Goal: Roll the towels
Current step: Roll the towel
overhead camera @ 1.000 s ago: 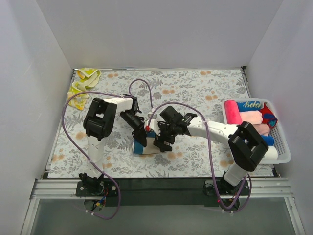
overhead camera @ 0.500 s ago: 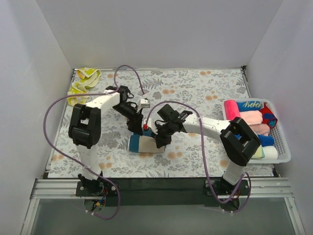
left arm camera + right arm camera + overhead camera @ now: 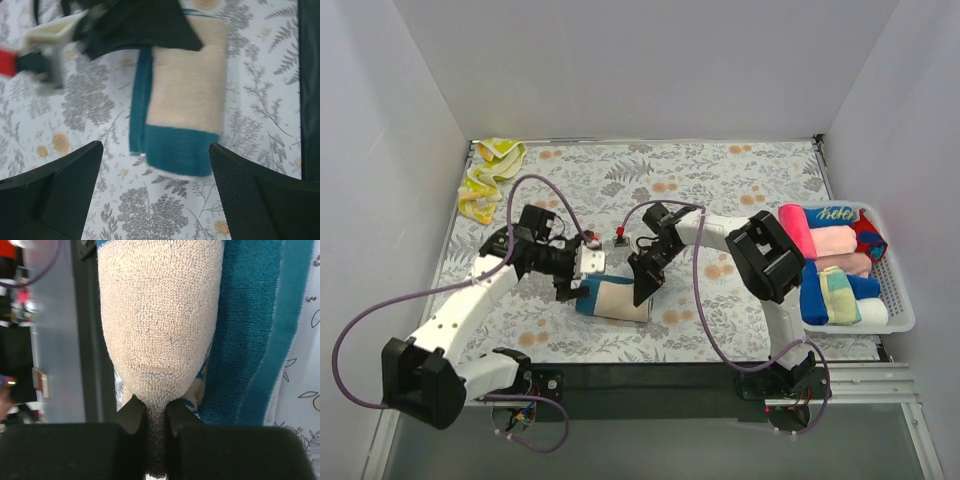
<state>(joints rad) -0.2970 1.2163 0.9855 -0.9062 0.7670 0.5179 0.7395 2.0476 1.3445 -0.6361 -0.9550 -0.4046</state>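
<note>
A rolled beige towel with a teal border [image 3: 617,299] lies on the floral cover near the front middle. It fills the middle of the left wrist view as the towel [image 3: 182,95]. My left gripper [image 3: 580,284] stands open just off its teal left end, its fingers [image 3: 50,200] wide apart and touching nothing. At the roll's right end my right gripper [image 3: 645,283] is shut on a pinched fold of the beige towel [image 3: 160,315]. That gripper [image 3: 156,420] shows the cloth squeezed between its jaws. A crumpled yellow patterned towel [image 3: 490,172] lies at the back left corner.
A white slotted basket [image 3: 898,305] at the right edge holds several rolled towels, among them a pink one [image 3: 796,229] and a blue one [image 3: 812,298]. Purple cables loop over the cover around both arms. White walls close in the sides and back.
My left gripper let go of the towel, opened wide and drew back to its left end as the arm rose. My right gripper closed on the roll's right end.
</note>
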